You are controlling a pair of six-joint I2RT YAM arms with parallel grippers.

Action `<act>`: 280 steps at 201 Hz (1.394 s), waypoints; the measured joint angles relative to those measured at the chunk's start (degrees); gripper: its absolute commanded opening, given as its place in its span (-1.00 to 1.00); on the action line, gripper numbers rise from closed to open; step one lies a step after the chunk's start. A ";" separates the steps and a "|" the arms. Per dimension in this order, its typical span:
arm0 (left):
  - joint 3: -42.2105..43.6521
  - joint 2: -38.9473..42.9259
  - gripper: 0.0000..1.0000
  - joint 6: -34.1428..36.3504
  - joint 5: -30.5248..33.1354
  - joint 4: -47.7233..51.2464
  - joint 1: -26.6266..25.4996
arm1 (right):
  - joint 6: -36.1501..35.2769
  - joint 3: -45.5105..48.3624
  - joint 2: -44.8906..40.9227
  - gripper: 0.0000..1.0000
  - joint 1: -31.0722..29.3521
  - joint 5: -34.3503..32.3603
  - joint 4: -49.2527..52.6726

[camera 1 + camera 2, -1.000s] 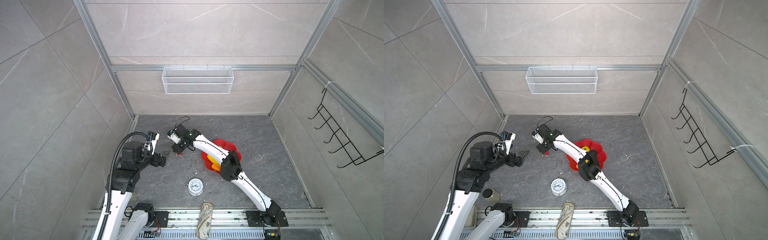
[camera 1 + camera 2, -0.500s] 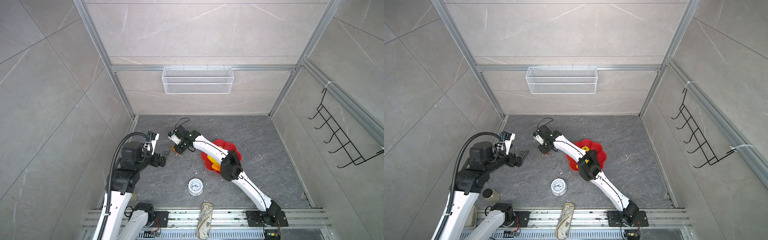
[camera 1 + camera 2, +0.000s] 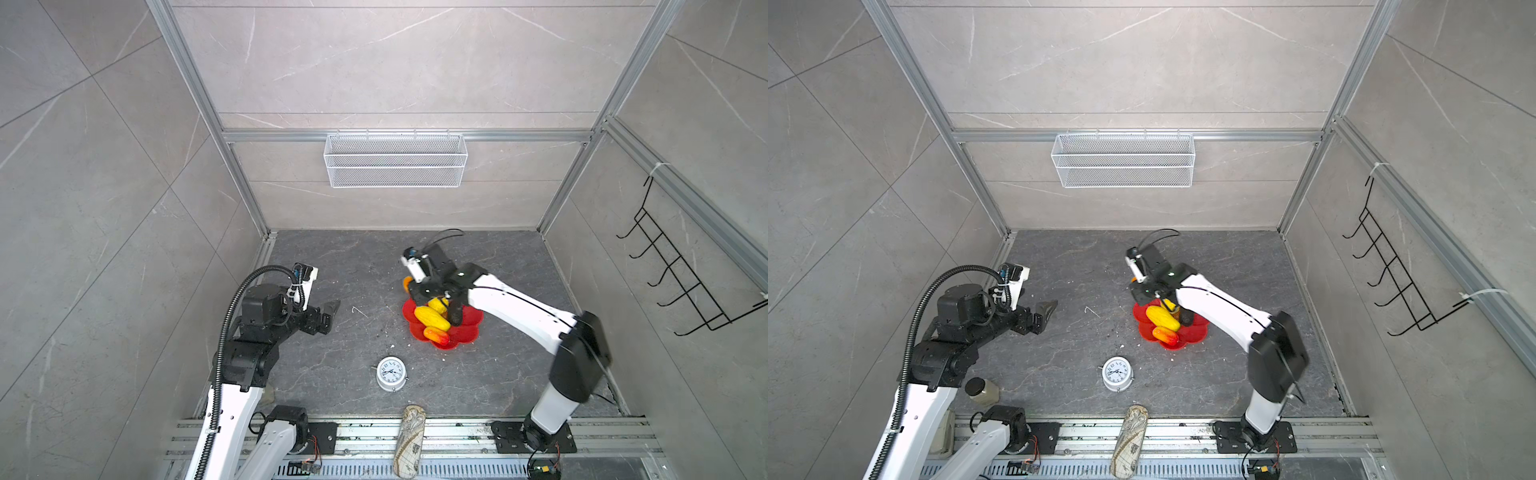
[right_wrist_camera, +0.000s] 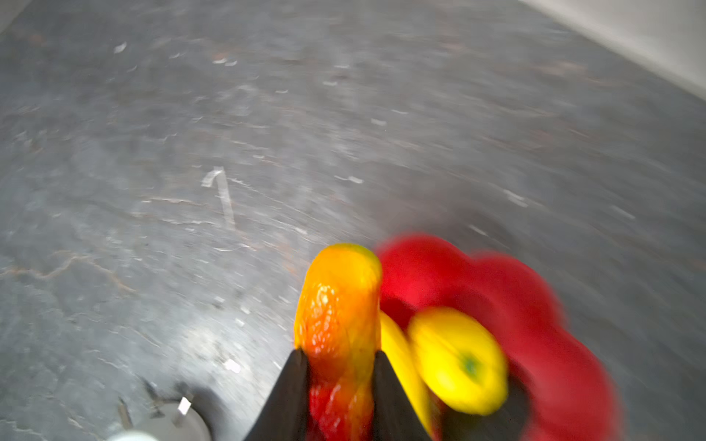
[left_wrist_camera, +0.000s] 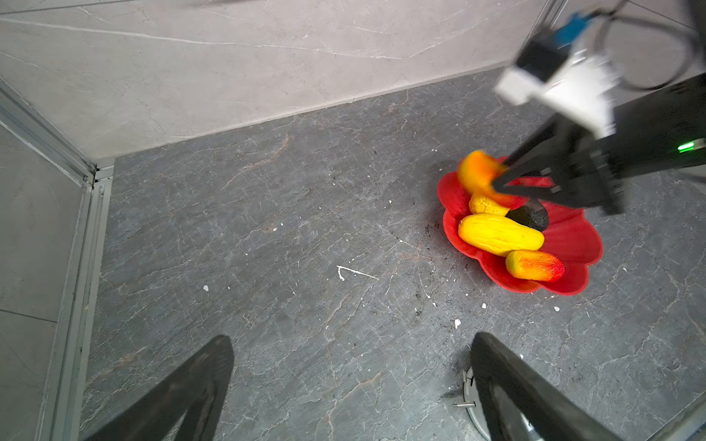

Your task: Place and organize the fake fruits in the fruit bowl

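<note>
– At the bowl (image 5: 565,236), what does the right gripper (image 5: 496,183) have?
– Its jaws pinch one orange fruit (image 5: 477,173) by the red end. The yellow-orange end sticks out past the tips. The right wrist view agrees: both black fingers (image 4: 290,393) press on the fruit's sides.
– Where does that fruit sit?
– At the bowl's far-left rim in both top views. Whether it touches the rim cannot be told, because the right wrist view is blurred.
– Bowl contents?
– Four pieces. The long yellow fruit (image 5: 500,235) lies across the left half. The ribbed fruit (image 5: 485,205) is just behind it, below the right gripper. The black fruit (image 5: 531,218) is just beside both. The second orange fruit (image 5: 535,266) lies by the rim on the robot's side, just beside the long yellow fruit.
– Left gripper?
– The left gripper (image 5: 353,338) has its jaws spread wide above the floor (image 5: 267,229), well apart from the bowl. The clock (image 3: 391,372) stands on the floor, nearer the robot than the bowl.
</note>
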State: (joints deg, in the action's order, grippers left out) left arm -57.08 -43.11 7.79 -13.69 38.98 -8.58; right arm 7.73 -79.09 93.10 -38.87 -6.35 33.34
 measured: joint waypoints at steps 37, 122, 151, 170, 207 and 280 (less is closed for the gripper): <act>0.00 -0.15 1.00 0.02 -0.17 -0.02 0.00 | 7.26 17.40 -14.56 -1.00 6.05 -7.43 0.00; 0.11 -0.09 1.00 0.00 -0.42 -0.04 0.00 | 12.81 24.85 -11.34 -0.97 11.06 -8.90 -4.09; 0.52 0.31 1.00 0.00 -0.44 -0.02 0.00 | 13.77 25.44 -9.11 -0.74 11.21 -8.11 -6.03; 0.52 0.22 1.00 0.00 -0.44 -0.02 0.00 | 14.03 25.59 -9.09 -0.25 11.21 -7.78 -6.64; 0.52 -0.46 1.00 0.00 -0.44 -0.02 0.00 | 14.78 26.08 -11.04 0.56 11.28 -7.87 -6.93; 6.25 -1.86 1.00 -13.84 6.21 -9.49 -0.13 | 5.31 37.70 -37.94 1.00 11.72 -9.55 -18.78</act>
State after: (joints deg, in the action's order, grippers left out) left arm -50.83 -44.97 -6.04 -7.49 29.50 -8.71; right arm 13.04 -41.39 55.16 -27.16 -15.90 14.57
